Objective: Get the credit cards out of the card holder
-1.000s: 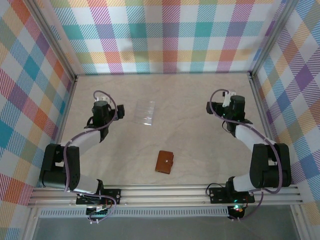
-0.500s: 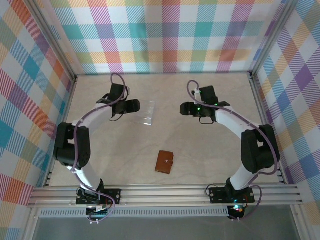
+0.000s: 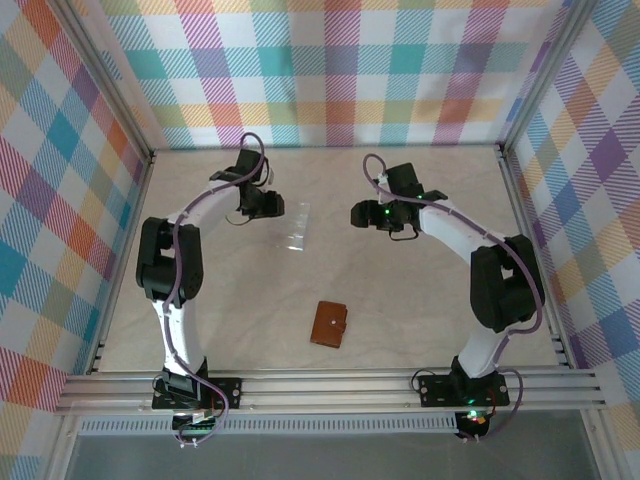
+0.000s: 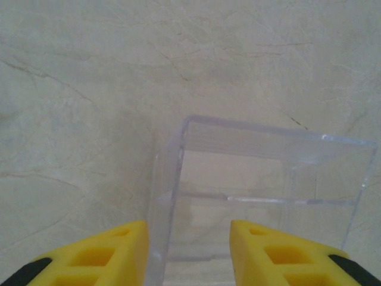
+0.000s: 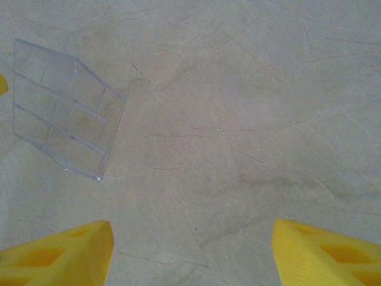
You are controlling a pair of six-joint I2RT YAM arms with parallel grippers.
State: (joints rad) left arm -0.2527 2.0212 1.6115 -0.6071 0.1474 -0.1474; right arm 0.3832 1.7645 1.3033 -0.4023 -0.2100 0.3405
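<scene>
while the card holder (image 3: pixel 329 325) lies well apart, left tool (image 4: pixel 187 237) narrow astride clear box (image 4: pixel 262 173), right tool (image 5: pixel 191 238) wide

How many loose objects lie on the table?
2: the clear plastic box at the far middle, and the closed brown card holder toward the near edge. Anything inside it is hidden.

Card holder (image 3: pixel 329 325): small brown leather wallet, folded shut, lying flat, front-centre of table (image 3: pixel 420 280)
</scene>
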